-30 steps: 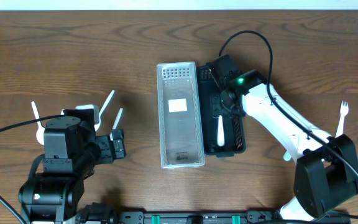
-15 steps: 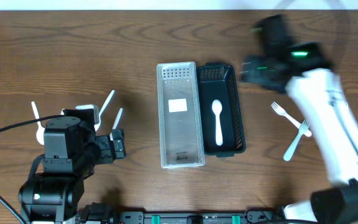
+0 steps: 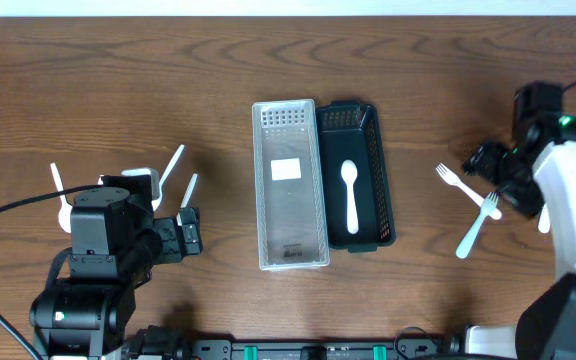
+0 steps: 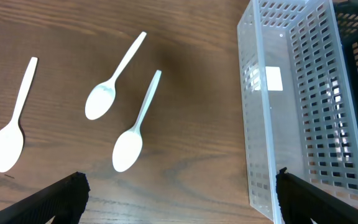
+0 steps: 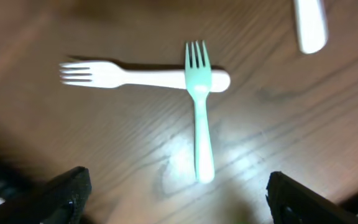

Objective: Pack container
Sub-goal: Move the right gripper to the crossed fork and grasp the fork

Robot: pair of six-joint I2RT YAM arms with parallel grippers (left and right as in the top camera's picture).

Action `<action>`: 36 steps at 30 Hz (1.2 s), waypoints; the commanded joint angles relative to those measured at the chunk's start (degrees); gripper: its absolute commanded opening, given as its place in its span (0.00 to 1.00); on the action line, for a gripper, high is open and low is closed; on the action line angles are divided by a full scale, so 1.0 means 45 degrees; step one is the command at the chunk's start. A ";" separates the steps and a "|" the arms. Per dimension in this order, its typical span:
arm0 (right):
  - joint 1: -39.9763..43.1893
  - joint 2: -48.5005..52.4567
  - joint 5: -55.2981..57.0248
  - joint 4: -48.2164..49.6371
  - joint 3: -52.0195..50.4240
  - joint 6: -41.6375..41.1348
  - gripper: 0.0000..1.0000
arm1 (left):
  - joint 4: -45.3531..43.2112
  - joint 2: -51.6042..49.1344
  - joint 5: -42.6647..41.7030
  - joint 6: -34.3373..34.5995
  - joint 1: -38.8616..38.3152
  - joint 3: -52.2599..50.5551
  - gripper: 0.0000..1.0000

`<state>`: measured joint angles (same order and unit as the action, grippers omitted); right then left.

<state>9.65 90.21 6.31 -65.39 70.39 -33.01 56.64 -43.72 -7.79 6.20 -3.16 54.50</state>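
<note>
A clear perforated container (image 3: 289, 185) stands mid-table, with a black container (image 3: 366, 232) touching its right side. A white spoon (image 3: 349, 195) lies in the black one. A white fork and a mint-green fork lie crossed on the table at the right. My right gripper (image 3: 496, 178) hovers over them, open and empty. In the right wrist view the forks (image 5: 135, 76) (image 5: 199, 124) lie just ahead of the open jaws (image 5: 179, 199). My left gripper (image 3: 190, 232) is open and empty beside several white spoons (image 3: 173, 163). These show in the left wrist view (image 4: 137, 124).
Another white utensil handle (image 5: 309, 25) lies beyond the forks in the right wrist view. The clear container's wall (image 4: 291, 106) is at the right of the left wrist view, ahead of the open jaws (image 4: 179, 199). A spoon (image 3: 58, 190) lies at the far left.
My right arm has swung from the black container out to the right and now hovers over the crossed forks. The spoon stays in the black container. The left arm has not moved.
</note>
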 commanded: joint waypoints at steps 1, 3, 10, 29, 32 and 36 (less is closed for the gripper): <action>0.0068 0.0024 -0.0126 0.0806 -0.1404 0.0214 0.95 | 0.0024 -0.0015 -0.0126 0.0068 -0.0005 0.0189 0.98; 0.0107 0.0024 -0.0126 0.1549 -0.2132 0.0214 0.96 | 0.0024 -0.0015 -0.0126 0.0068 -0.0005 0.0189 0.98; 0.0432 0.0029 -0.0024 0.3599 -0.3687 0.0209 0.98 | 0.0029 -0.0015 -0.0126 0.0068 -0.0005 0.0189 0.98; 0.0865 0.0034 -0.0024 0.6965 -0.6615 0.0199 0.85 | 0.0029 -0.0015 -0.0126 0.0068 -0.0005 0.0189 0.98; 0.0865 0.0034 -0.0024 0.6970 -0.6810 0.0199 0.73 | 0.0024 -0.0015 -0.0126 0.0068 -0.0005 0.0189 0.98; 0.0865 0.0034 -0.0024 0.6970 -0.6989 0.0194 0.50 | 0.0024 -0.0015 -0.0126 0.0068 -0.0005 0.0189 0.98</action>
<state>13.02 89.45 5.13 -33.36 41.47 -32.25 56.64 -43.72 -7.79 6.20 -3.16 54.50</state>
